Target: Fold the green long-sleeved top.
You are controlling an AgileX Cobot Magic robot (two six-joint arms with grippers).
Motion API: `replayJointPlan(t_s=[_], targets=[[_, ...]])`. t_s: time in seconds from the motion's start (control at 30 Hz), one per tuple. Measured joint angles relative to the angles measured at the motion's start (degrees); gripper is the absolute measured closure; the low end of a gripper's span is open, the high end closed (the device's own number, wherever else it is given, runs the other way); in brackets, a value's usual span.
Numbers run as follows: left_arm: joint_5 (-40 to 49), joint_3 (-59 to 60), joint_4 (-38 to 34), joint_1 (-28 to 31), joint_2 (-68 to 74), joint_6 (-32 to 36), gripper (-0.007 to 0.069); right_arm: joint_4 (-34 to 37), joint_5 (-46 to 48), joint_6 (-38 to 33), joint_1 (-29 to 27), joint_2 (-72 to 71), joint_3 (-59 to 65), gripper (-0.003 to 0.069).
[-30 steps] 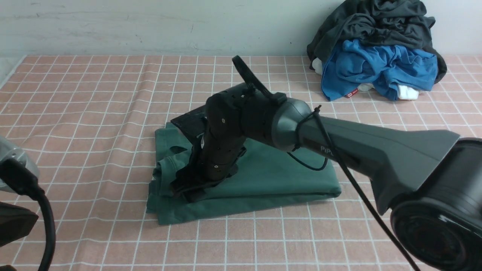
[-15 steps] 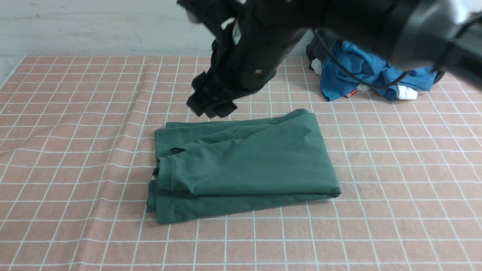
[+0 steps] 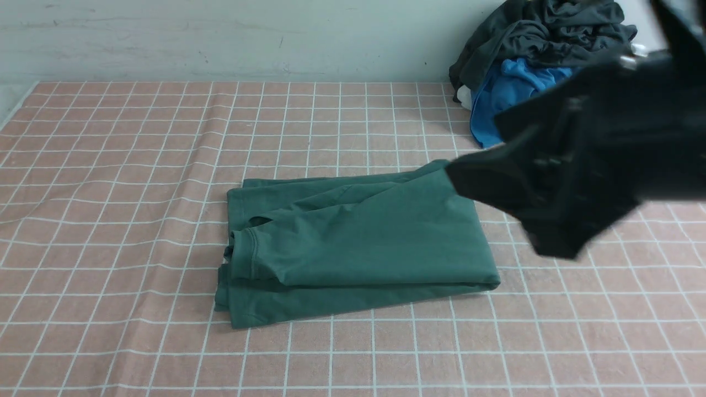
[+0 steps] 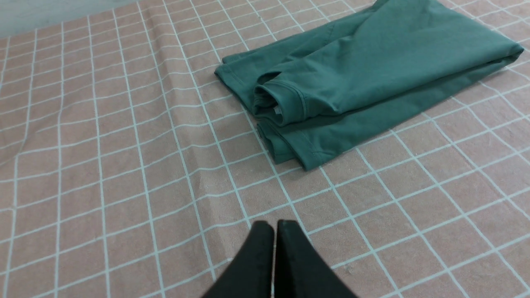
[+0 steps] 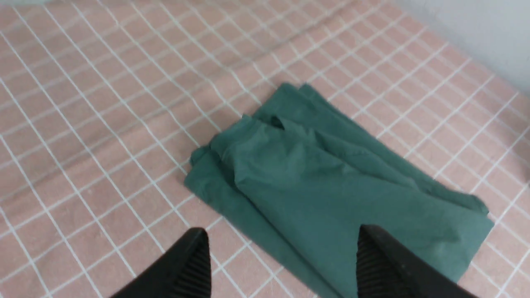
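Note:
The green long-sleeved top [image 3: 358, 242] lies folded into a flat rectangle in the middle of the pink checked cloth, a ribbed cuff [image 4: 290, 99] showing at its left end. My right gripper [image 5: 282, 234] hangs open above the top's right end, holding nothing and well clear of the fabric. In the front view the right arm [image 3: 584, 165] is a dark blur at the right, above the top's right end. My left gripper [image 4: 274, 225] is shut and empty over bare cloth, short of the top's cuff end. It is outside the front view.
A heap of clothes sits at the back right against the wall, a dark grey-black garment [image 3: 551, 33] over a bright blue one [image 3: 513, 82]. The pink checked cloth [image 3: 110, 182] covers the whole table and has slight wrinkles on the left.
My right gripper lifted off the folded top, rose and swung to the right. The left arm left the front view's lower left corner. The top stayed where it lay.

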Motion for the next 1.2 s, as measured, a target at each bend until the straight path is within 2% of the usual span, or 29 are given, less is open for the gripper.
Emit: replayJointPlan(t_s=[0.2,0.27,0.37,0.4,0.5,0.67,1.07,1.2], targets=[[0.27,0.11,0.03,0.0,0.0,0.0,0.0627,-1.05,-15.73,0.0,0.0,-19.96,17.49,0.0244],[0.48,0.11,0.03,0.0,0.0,0.0,0.0627,-1.42,-19.1,0.0,0.0,-24.97,21.37,0.0288],[0.84,0.11,0.03,0.0,0.0,0.0,0.0627,-1.8,-21.06,0.0,0.0,-29.93,24.41,0.0396],[0.91,0.11,0.03,0.0,0.0,0.0,0.0627,-1.9,-21.06,0.3,0.0,-30.35,24.61,0.0404],[1.15,0.11,0.03,0.0,0.0,0.0,0.0627,-3.46,-20.56,0.0,0.0,-31.76,25.11,0.0543],[1.15,0.11,0.08,0.0,0.0,0.0,0.0627,-3.87,-16.93,0.0,0.0,-31.81,25.22,0.0656],[1.15,0.11,0.08,0.0,0.0,0.0,0.0627,-3.51,-15.35,0.3,0.0,-31.81,25.29,0.0673],[1.15,0.11,0.08,0.0,0.0,0.0,0.0627,-1.33,-19.16,0.3,0.0,-32.02,29.17,0.0673]])
